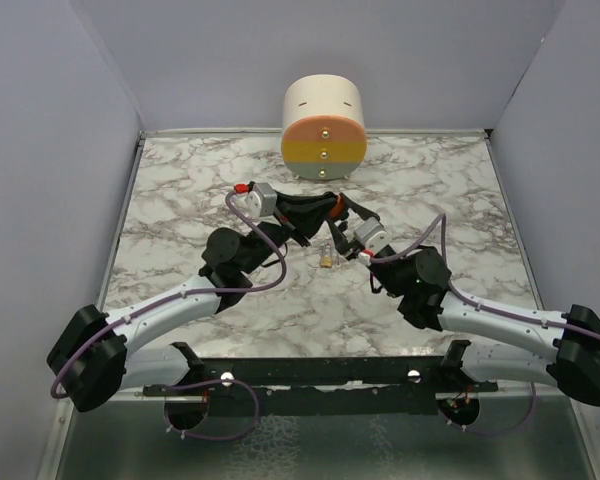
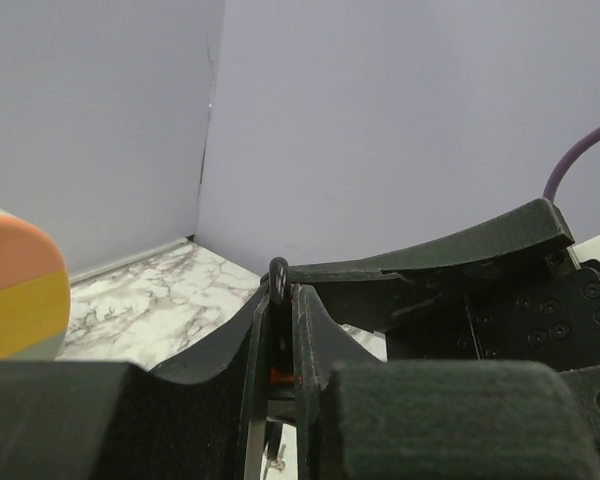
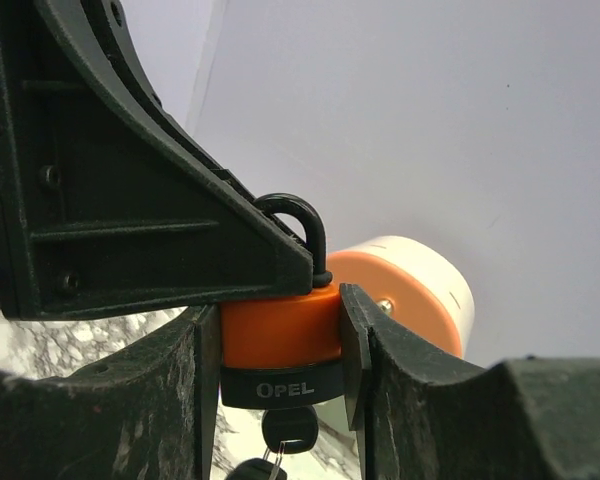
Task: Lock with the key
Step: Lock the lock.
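Our right gripper [image 3: 280, 345] is clamped on the orange padlock [image 3: 280, 325], held between its fingers, while the left gripper [image 2: 280, 300] is pinched shut on the black shackle [image 3: 298, 212] just above. We judge the job partway done. The key [image 3: 288, 428] already sits in the padlock's black underside, below our right fingers, but the turn looks not yet made.

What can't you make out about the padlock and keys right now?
Shackle: one leg hidden behind left end effector, right wrist view; latched or not, unclear.
Keys: cut off by bottom edge, right wrist view.
Padlock: mostly covered by arms, top view.
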